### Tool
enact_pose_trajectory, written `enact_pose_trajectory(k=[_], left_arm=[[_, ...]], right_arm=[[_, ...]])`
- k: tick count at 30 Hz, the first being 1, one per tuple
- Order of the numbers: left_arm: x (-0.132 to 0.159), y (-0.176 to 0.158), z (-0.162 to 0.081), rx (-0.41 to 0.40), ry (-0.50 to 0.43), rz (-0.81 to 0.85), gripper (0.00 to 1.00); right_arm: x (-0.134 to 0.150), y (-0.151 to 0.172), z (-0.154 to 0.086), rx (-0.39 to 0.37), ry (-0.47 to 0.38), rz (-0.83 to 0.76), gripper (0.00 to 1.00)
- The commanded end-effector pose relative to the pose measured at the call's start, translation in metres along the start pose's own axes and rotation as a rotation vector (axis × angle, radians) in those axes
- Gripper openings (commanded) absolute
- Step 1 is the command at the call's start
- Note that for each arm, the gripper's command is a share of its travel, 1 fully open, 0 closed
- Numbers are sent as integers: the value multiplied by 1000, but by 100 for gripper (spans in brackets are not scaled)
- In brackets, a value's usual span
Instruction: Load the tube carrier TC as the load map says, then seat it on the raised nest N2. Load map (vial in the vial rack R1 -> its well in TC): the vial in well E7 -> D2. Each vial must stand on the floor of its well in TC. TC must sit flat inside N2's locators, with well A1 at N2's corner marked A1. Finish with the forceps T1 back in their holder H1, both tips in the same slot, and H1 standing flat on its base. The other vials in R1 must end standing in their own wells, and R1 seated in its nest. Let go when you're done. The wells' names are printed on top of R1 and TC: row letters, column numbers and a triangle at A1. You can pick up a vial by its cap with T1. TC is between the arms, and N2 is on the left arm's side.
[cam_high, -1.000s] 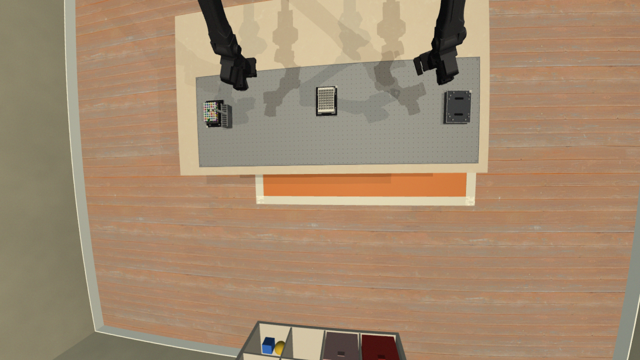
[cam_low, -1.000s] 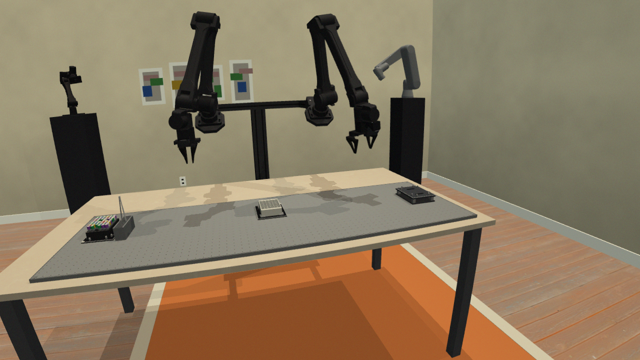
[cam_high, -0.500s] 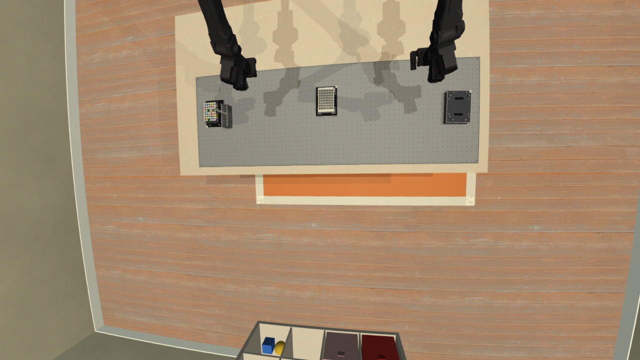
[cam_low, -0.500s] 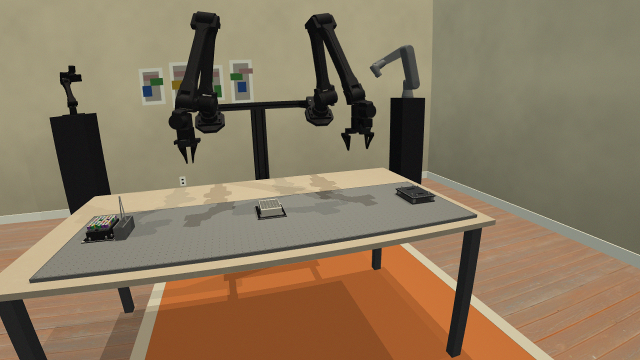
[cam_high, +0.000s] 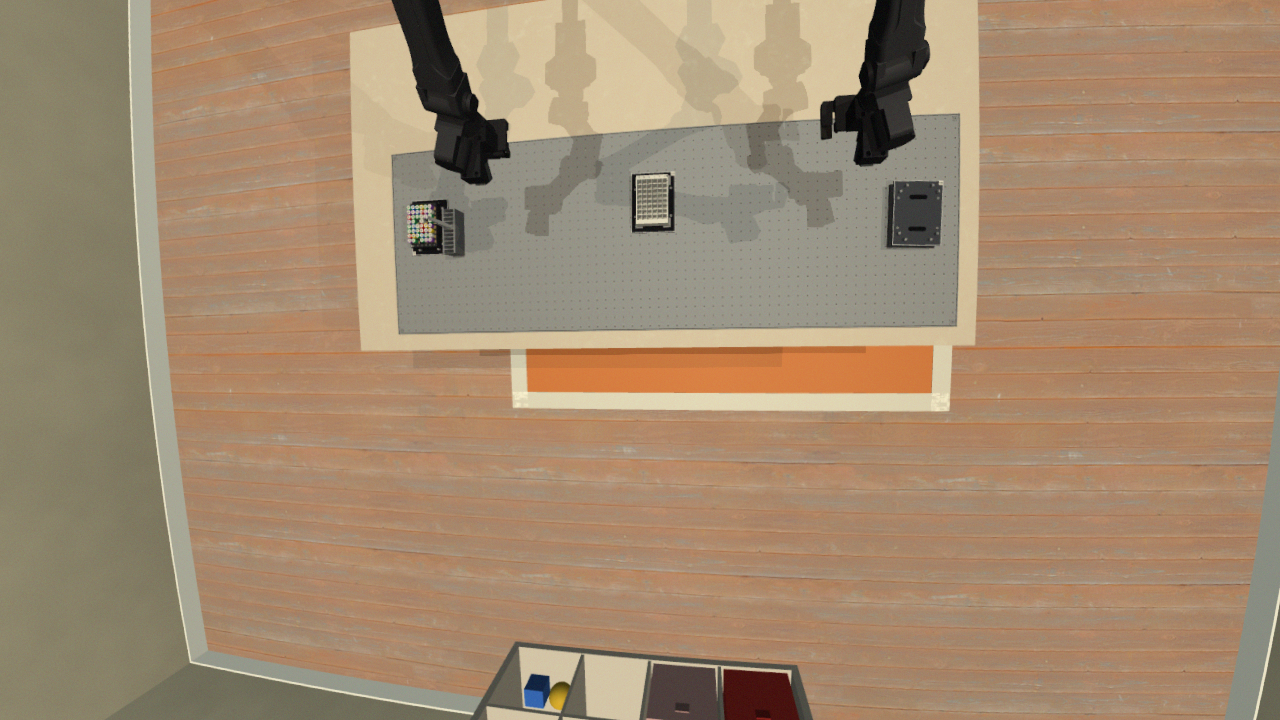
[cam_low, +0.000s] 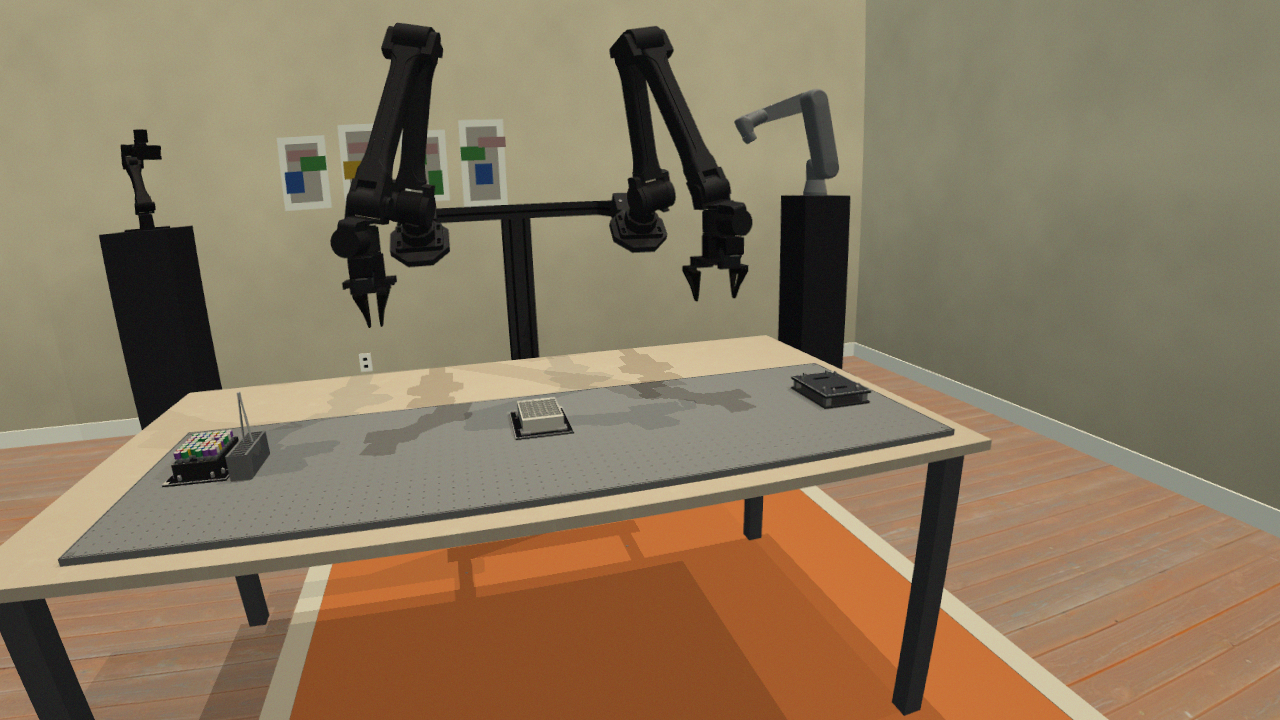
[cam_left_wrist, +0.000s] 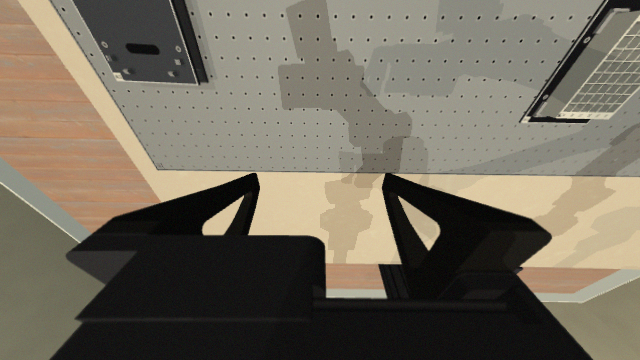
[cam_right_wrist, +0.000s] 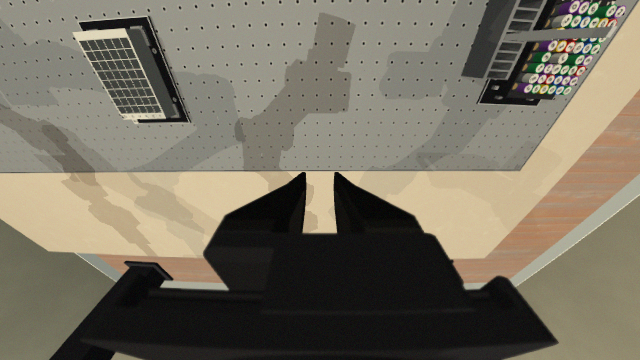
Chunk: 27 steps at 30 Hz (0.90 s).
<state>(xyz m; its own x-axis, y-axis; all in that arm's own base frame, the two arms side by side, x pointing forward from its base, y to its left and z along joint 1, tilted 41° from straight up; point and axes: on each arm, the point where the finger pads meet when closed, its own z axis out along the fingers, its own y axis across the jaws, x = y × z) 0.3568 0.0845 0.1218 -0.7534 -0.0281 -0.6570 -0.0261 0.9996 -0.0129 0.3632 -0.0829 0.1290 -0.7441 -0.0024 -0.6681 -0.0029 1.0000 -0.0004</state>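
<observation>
The vial rack R1 (cam_high: 437, 226) holds several colour-capped vials at one end of the grey mat (cam_low: 201, 452). The grey holder H1 (cam_high: 453, 232) stands beside it with the forceps T1 (cam_low: 241, 416) upright in it. The white tube carrier TC (cam_high: 652, 200) (cam_right_wrist: 127, 75) sits mid-mat with its wells empty. The black raised nest N2 (cam_high: 915, 213) lies empty at the other end (cam_left_wrist: 140, 40). My left gripper (cam_low: 716, 282) (cam_left_wrist: 320, 180) is open and empty, high above the mat's back edge near N2. My right gripper (cam_low: 371, 308) (cam_right_wrist: 320, 179) is nearly shut with nothing between its fingers, high behind R1.
Two black pedestals (cam_low: 156, 313) stand behind the table, one carrying a grey arm (cam_low: 810, 116). The arms' black mounting post (cam_low: 519, 277) rises behind the table's middle. A divided bin (cam_high: 640, 685) sits on the floor in front.
</observation>
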Motion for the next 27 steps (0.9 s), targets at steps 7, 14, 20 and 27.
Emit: enact_pose_trajectory(k=[7, 14, 20, 27], left_arm=[[-8, 2, -2, -3, -16, 16, 100], [-8, 2, -2, -3, -16, 16, 100], [-8, 2, -2, -3, -16, 16, 100], [-8, 2, -2, -3, -16, 16, 100]], right_arm=[[-25, -45, 9, 20, -6, -5, 24], [-29, -62, 13, 16, 8, -1, 24], [-37, -84, 18, 16, 10, 0, 24], [-45, -103, 22, 16, 10, 0, 24]])
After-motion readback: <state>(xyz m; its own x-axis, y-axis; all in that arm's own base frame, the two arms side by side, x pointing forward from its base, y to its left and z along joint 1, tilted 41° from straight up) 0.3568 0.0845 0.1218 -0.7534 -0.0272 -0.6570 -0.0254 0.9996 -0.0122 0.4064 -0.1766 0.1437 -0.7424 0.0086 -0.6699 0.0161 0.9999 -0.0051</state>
